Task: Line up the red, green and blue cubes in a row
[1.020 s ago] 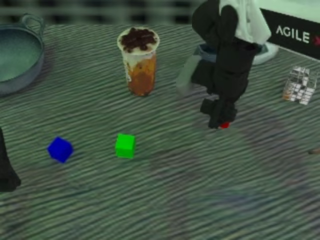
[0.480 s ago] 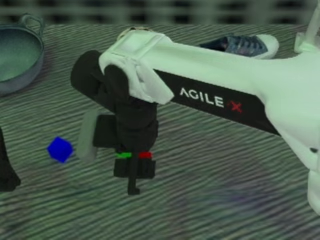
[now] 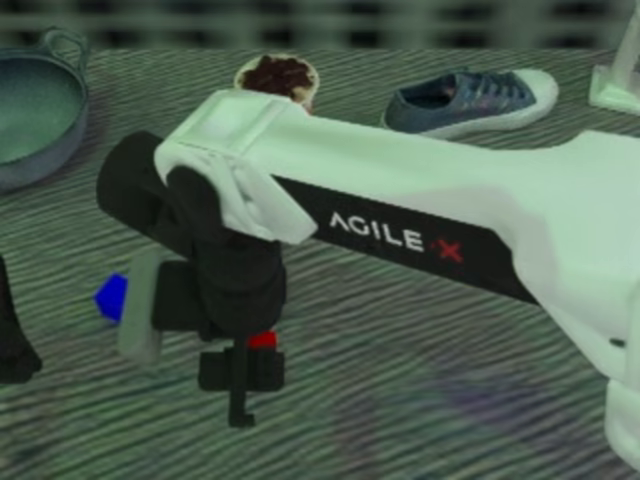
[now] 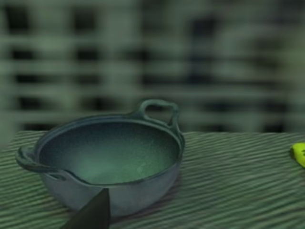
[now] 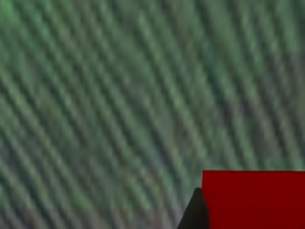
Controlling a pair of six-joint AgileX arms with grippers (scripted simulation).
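My right arm reaches across the table from the right, and its gripper (image 3: 250, 352) hangs over the left-centre, shut on the red cube (image 3: 262, 340). The right wrist view shows the red cube (image 5: 252, 200) held against a dark finger (image 5: 195, 215) above the striped cloth. Only a corner of the blue cube (image 3: 111, 297) shows, just left of the right arm's black wrist. The green cube is hidden under that arm. My left arm (image 3: 10, 345) is parked at the table's left edge, and one finger (image 4: 95, 214) of its open gripper shows in front of the pot.
A grey two-handled pot (image 3: 35, 110) stands at the back left, seen close as the pot (image 4: 109, 157) from the left wrist. A drink cup (image 3: 278, 75) and a shoe (image 3: 470, 98) lie along the back. A yellow-green object (image 4: 299, 153) shows at the left wrist view's edge.
The right arm has carried the red cube from the right-centre across to the left and a little toward the front. It now covers the green cube and part of the blue one.
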